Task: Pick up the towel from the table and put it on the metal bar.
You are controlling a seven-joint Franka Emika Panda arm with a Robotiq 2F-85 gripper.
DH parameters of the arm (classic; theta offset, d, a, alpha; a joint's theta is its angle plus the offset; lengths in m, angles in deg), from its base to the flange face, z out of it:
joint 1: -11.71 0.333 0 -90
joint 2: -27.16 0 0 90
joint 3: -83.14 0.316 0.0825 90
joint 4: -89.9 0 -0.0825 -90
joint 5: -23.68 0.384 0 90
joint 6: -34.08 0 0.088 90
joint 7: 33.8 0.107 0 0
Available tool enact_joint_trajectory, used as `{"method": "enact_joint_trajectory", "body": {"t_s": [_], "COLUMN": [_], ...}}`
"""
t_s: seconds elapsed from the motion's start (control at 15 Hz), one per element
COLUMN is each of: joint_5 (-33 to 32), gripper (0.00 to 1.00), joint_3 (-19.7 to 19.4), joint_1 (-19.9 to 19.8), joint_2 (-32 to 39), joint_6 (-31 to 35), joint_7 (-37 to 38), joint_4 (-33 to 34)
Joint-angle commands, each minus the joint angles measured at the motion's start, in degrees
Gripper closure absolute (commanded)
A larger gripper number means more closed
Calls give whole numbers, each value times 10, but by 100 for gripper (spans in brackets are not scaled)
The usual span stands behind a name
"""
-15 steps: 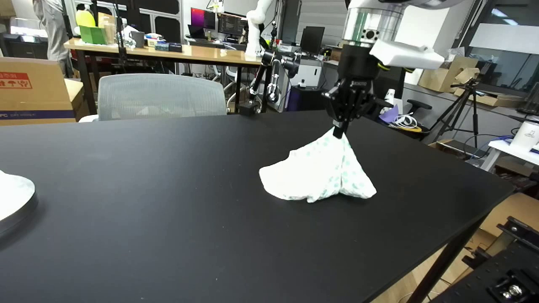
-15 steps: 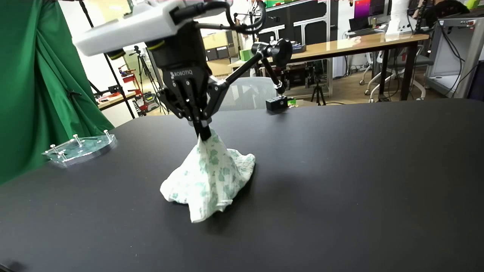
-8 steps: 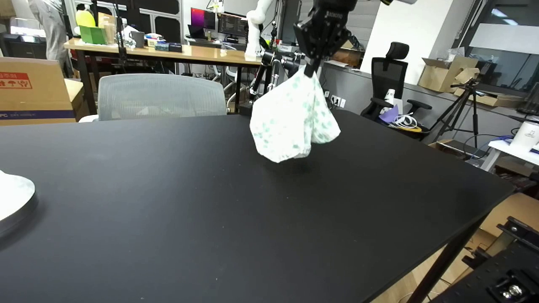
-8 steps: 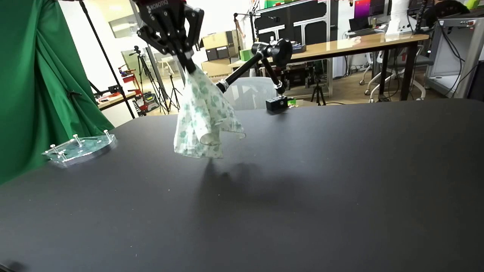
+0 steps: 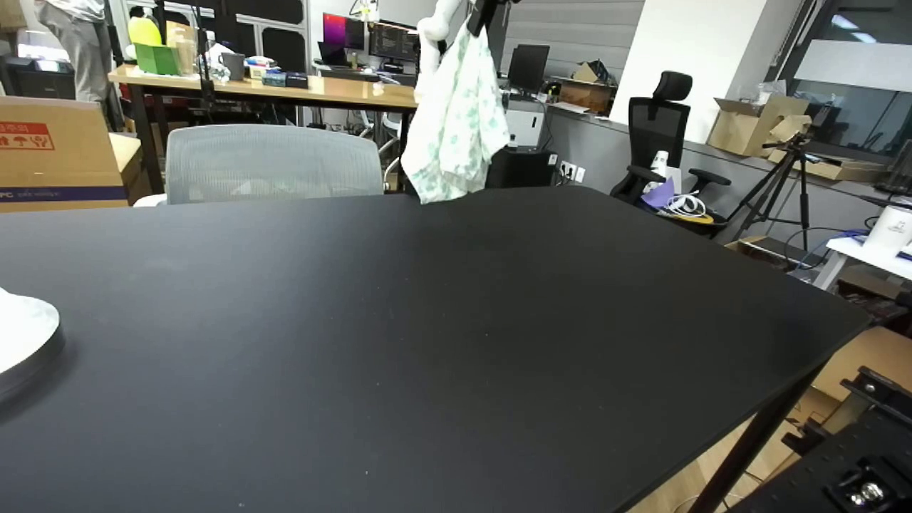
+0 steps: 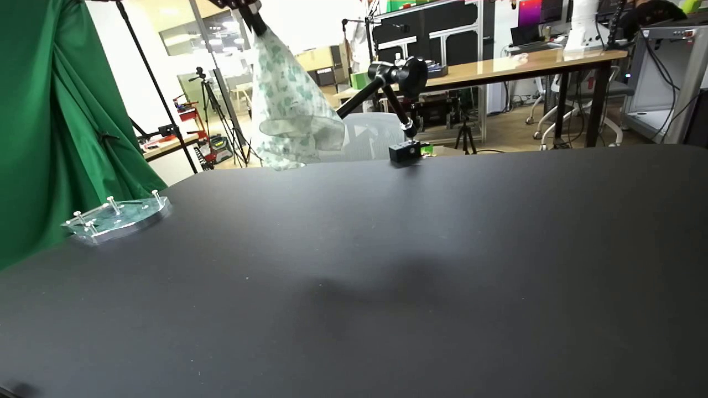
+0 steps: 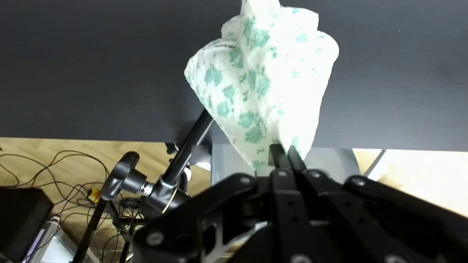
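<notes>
Roughly halfway through the transfer, by judgement. Already done: lifting of the green-and-white floral towel from the black tabletop. Left to do: draping over the presumed metal bar, a slanting black rod on the jointed stand at the far edge, then release and withdrawal of the pincer. Not yet laid over the rod, as far as visible.

Pincer state, best seen in the wrist view: nearly together, pinched on a thin bunch of cloth between the black fingers.

Position of the cloth: hangs below the pincer in both exterior views, narrow at the grip, flaring downward, and seemingly clear of the tabletop. Leans somewhat toward the stand in an exterior view, partly in front of the grey mesh chair, with a curled fold near the lower hem. Spreads away from the fingers in the wrist view, across the line of the tabletop's edge and overlapping one end of the rod. Not to be told from these angles: contact or gap between cloth and rod. Next requirement, by judgement: passage of the loose hem across the rod before release.
</notes>
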Motion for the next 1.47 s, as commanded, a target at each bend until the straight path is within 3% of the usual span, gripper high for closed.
{"method": "enact_joint_trajectory", "body": {"t_s": [0.0, 0.6, 1.4], "joint_5": [24, 21, 50], "gripper": [99, 99, 99], "joint_3": [0, 13, -17], "joint_1": [6, 4, -14], "joint_2": [16, 42, 68], "joint_6": [14, 19, 10], "joint_7": [25, 60, 56], "joint_4": [48, 124, 113]}}
